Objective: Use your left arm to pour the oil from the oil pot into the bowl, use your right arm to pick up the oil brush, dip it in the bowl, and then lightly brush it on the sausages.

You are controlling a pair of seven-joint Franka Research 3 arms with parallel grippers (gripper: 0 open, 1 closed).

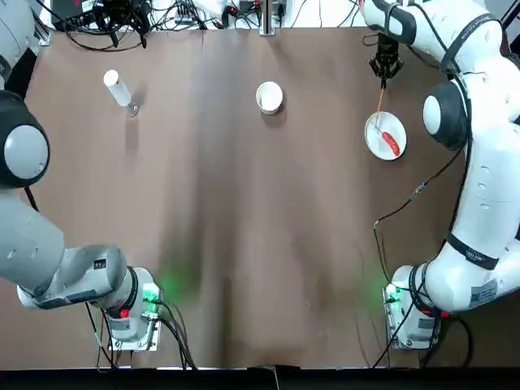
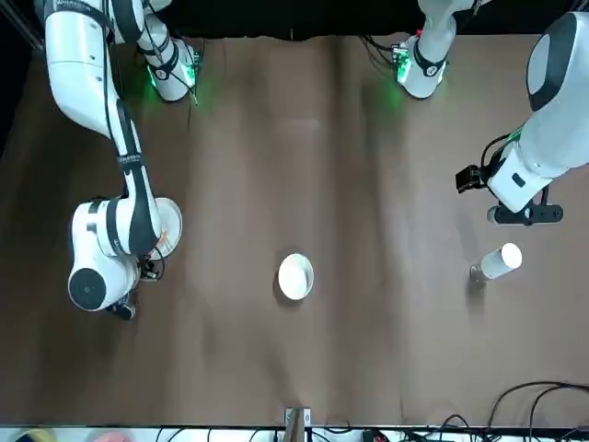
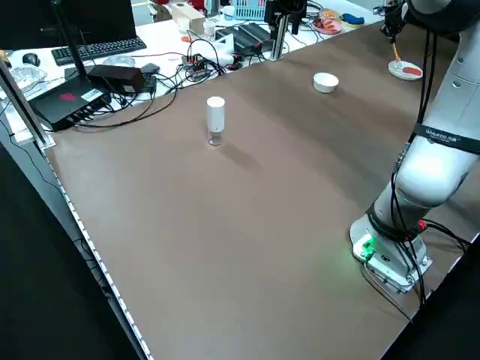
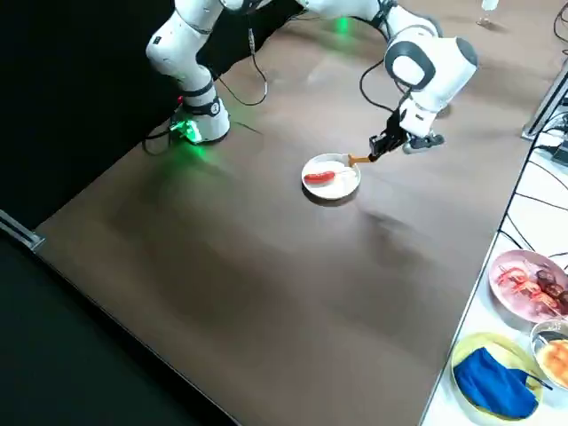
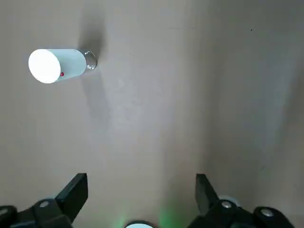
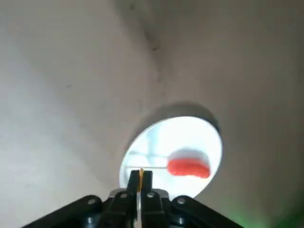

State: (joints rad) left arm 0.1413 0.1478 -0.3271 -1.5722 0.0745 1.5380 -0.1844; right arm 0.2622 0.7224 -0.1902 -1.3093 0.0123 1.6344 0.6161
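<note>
The oil pot (image 1: 118, 88), a clear bottle with a white cap, stands upright at the far left, apart from both arms. The small white bowl (image 1: 269, 97) sits at the far middle. At the far right a red sausage (image 1: 392, 142) lies on a white plate (image 1: 373, 138). My right gripper (image 1: 385, 69) is shut on the yellow handle of the oil brush (image 1: 379, 101), which hangs down to the plate beside the sausage. The right wrist view shows the pads (image 6: 147, 179) closed on the handle above the sausage (image 6: 189, 167). My left gripper (image 5: 141, 180) hovers open, short of the oil pot (image 5: 59, 65).
Cables and equipment line the table's far edge (image 1: 122, 16). A side table to the right holds plates of food (image 4: 532, 284) and a blue cloth (image 4: 493, 382). The arms' bases (image 1: 134, 313) stand at the near edge.
</note>
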